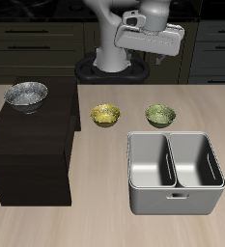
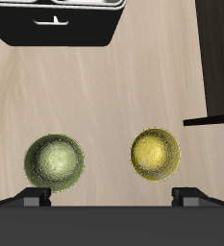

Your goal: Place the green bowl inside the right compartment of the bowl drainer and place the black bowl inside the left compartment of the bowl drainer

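Pale wood-grain tabletop fills the scene, with dark cabinet fronts behind it. Nearest the table's front edge sits the bowl drainer, a grey metal tub with two deep wells split by a central divider and a small handle on its front wall; both wells hold nothing. Beside it stands a low black box, and on its top, toward the back, rests the black bowl, silvery and speckled. Farther back on the bare wood lie the green bowl, just behind the drainer, and a yellow-gold bowl near it, the two apart from each other. Behind them all the Franka arm's gripper hangs high above the back of the table, touching nothing and holding nothing. The exterior view does not show how far its fingers stand apart. The wrist view does: the two dark fingertips sit wide apart at the frame's edge, with only empty air between them. That view looks straight down on the green bowl and the yellow-gold bowl, both well below the gripper, and shows the drainer's front wall and handle at the top of the frame.
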